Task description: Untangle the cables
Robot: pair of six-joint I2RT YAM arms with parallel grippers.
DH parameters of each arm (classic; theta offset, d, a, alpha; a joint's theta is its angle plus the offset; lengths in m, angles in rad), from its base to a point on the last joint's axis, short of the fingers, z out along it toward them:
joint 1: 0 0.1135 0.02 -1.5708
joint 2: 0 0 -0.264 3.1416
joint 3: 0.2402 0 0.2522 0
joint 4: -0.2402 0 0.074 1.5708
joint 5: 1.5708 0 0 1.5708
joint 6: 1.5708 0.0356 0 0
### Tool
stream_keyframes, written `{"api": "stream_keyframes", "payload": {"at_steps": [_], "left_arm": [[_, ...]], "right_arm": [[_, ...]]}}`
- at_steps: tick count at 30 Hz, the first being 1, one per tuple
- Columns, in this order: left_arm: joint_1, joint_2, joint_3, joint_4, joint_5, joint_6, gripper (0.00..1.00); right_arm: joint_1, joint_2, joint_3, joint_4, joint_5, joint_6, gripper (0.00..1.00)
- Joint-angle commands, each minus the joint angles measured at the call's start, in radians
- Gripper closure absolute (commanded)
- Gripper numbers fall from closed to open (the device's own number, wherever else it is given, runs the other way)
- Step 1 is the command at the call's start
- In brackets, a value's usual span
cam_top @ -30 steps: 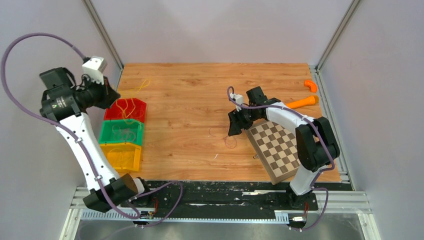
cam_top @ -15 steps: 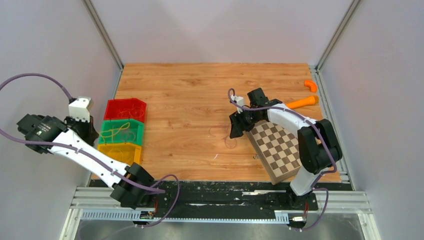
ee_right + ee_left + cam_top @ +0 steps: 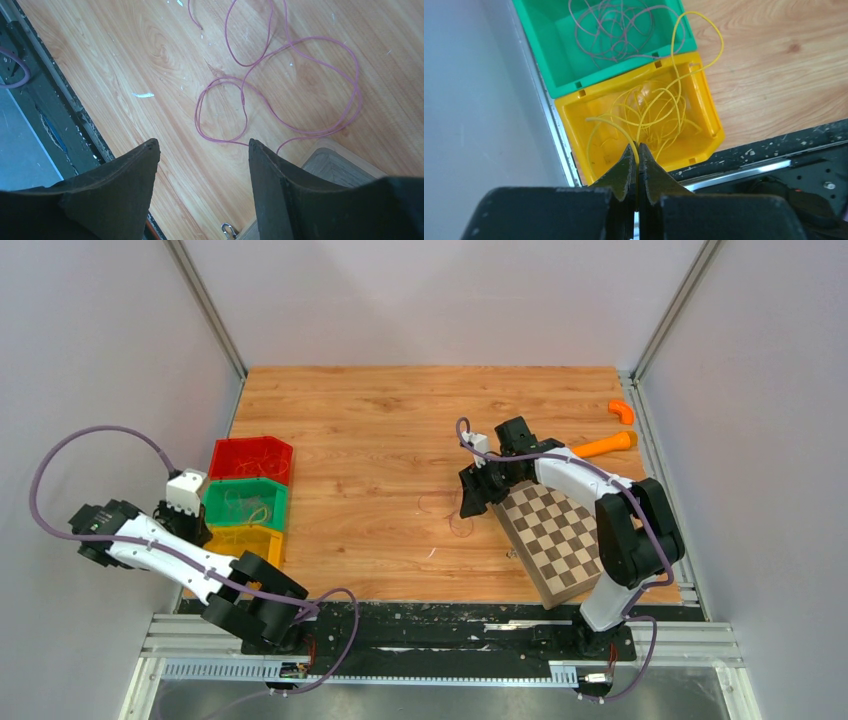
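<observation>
- The left claw (image 3: 638, 150) sits at the bottom centre of the left wrist view, with its jaws pressed together and pinching a yellow cable (image 3: 618, 129) right at the tips.
- This strand arcs up and to the left from the tips, above the yellow bin (image 3: 716, 135).
- More yellow cables (image 3: 659, 112) lie tangled inside that bin.
- One big yellow loop (image 3: 722, 46) reaches past the bin's rim, over the corner of the green bin (image 3: 549, 55) and onto the tabletop (image 3: 784, 60).
- At the top of that frame, the green bin holds a heap of thin pink cables (image 3: 614, 30).
- In the top view, three bins stand in a column at the left edge of the tabletop: the red bin (image 3: 282, 450) is highest in the frame, the green is in the middle and the yellow is lowest.
- The right claw (image 3: 202, 145) hangs with its jaws spread wide and nothing between them.
- A loose pink cable (image 3: 352, 85) curls in several loops on the bare wood, above and to the right of the right claw's tips.
- The chessboard (image 3: 560, 535) lies at the right of centre, just beside the right claw.
- Two orange pieces (image 3: 605, 445) rest at the upper right.
</observation>
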Motion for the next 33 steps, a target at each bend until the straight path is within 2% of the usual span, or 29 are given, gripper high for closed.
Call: {"api": "stream_keyframes", "payload": {"at_steps": [1,9,17,25,33], "left_arm": [[0.011,-0.032,-0.124,0.206,-0.037,0.096,1.0],[-0.018,-0.031,-0.315,0.457,-0.25,0.159,1.0],[-0.169,-0.095,-0.447,0.574,-0.317,0.087,1.0],[-0.335,-0.058,-0.438,0.645,-0.319,-0.088,1.0],[-0.465,-0.02,-0.393,0.696,-0.347,-0.133,1.0]], "right_arm": [[-0.004,-0.032,-0.002,-0.006,-0.007,-0.016,0.36],[-0.004,-0.008,0.011,-0.017,-0.006,-0.016,0.36],[-0.002,0.02,0.029,-0.024,-0.006,-0.011,0.36],[-0.002,0.025,0.025,-0.024,-0.006,-0.011,0.36],[-0.003,0.021,0.017,-0.025,-0.003,-0.02,0.36]]}}
